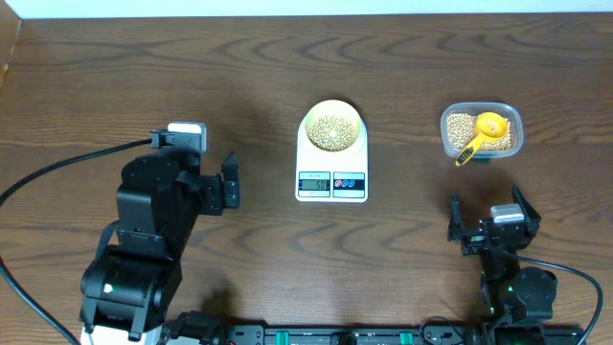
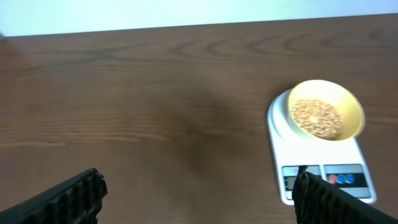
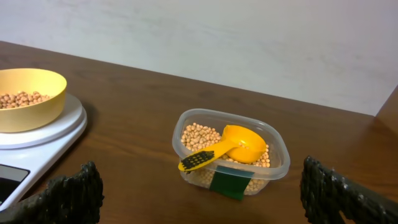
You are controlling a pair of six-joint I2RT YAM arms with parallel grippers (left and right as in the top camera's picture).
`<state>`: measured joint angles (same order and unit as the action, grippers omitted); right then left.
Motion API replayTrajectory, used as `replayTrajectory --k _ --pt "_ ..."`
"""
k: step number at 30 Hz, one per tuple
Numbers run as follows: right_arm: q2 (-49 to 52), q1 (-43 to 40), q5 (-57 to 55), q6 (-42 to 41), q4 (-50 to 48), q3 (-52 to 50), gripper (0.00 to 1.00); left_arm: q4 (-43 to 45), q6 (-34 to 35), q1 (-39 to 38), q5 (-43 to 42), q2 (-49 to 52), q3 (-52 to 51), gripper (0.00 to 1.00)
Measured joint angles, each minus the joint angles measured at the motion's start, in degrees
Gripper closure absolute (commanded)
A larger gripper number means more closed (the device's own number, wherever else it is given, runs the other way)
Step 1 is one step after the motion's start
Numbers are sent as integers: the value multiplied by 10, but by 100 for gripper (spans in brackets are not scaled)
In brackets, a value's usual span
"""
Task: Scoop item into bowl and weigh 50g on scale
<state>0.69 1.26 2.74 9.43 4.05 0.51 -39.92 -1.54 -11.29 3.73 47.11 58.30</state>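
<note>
The pale yellow bowl (image 1: 332, 126) sits on the white scale (image 1: 331, 163) at the table's middle and holds tan beans (image 1: 331, 130). The scale's display (image 1: 314, 183) is lit. The bowl (image 2: 324, 111) on the scale (image 2: 320, 155) shows in the left wrist view, and the bowl (image 3: 25, 98) at the left of the right wrist view. More beans (image 3: 199, 134) fill a clear tub (image 1: 482, 131) at the right, with a bright yellow scoop (image 1: 484, 133) resting in it. My left gripper (image 1: 228, 181) is open and empty, left of the scale. My right gripper (image 1: 488, 218) is open and empty, nearer than the tub.
The tub (image 3: 231, 152) bears a green label (image 3: 229, 184) on its near wall. The scoop (image 3: 228, 146) has its handle pointing toward the scale. A black cable (image 1: 57, 172) runs across the left of the dark wood table (image 1: 144, 77).
</note>
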Motion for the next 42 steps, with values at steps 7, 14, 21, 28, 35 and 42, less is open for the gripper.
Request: replayTrajectory --k 7,14,21,28,35,42 --pt "0 0 0 0 0 0 1 87 0 28 43 -69 -104 2" --pt "0 1 0 0 0 0 1 172 18 79 46 -170 -196 2" --pt "0 1 -1 0 0 0 1 236 21 133 22 -253 -292 2" --pt "0 1 -1 0 0 0 1 309 28 154 7 -323 -379 2" --pt "0 1 -1 0 0 0 1 369 30 154 6 -352 -438 2" --pt "0 1 -1 0 0 0 1 428 30 161 5 -384 -486 2"
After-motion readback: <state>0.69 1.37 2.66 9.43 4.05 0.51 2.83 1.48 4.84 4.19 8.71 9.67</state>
